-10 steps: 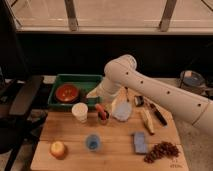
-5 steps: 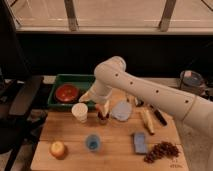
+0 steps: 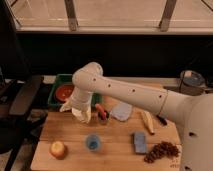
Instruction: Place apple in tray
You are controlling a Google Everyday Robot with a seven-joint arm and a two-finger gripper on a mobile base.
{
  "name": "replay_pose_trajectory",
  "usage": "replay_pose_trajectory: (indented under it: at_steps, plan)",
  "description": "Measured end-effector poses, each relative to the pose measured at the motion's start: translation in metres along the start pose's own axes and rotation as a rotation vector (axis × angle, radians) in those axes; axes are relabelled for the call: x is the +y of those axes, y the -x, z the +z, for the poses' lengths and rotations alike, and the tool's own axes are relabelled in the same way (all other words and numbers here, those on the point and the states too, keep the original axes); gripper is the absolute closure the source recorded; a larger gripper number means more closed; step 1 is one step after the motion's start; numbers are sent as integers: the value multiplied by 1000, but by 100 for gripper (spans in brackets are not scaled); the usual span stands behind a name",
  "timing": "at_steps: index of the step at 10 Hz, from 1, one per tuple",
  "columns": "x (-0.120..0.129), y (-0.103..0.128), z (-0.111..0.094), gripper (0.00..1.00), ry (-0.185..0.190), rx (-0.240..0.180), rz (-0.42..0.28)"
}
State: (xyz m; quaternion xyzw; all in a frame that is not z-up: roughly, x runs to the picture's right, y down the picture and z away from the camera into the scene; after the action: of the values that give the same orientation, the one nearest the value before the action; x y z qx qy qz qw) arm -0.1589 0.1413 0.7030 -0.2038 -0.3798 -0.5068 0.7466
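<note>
Apple [image 3: 58,149] on wooden board [image 3: 116,156] at its 7 o'clock corner, untouched; green tray [image 3: 55,83] off board's 10 o'clock, red bowl [image 3: 65,92] inside; gripper [image 3: 79,111] at 1 o'clock of apple, near tray's front wall, fingers spread; blue cup [image 3: 92,142] at apple's 3 o'clock.

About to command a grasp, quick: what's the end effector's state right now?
End effector: open, holding nothing, well above the board just in front of the tray; the apple lies free near the board's front edge.
</note>
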Motion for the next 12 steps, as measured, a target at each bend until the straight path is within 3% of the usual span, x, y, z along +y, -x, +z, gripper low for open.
replay_pose_trajectory:
  at_steps: [2,4,10,12]
  plan:
    - [-6,17,19,20,-12,-46,-26]
    - [-9,45,47,20,-40,-133,-46]
    - [-11,48,50,20,-43,-147,-52]
    - [-16,51,63,20,-40,-173,-59]
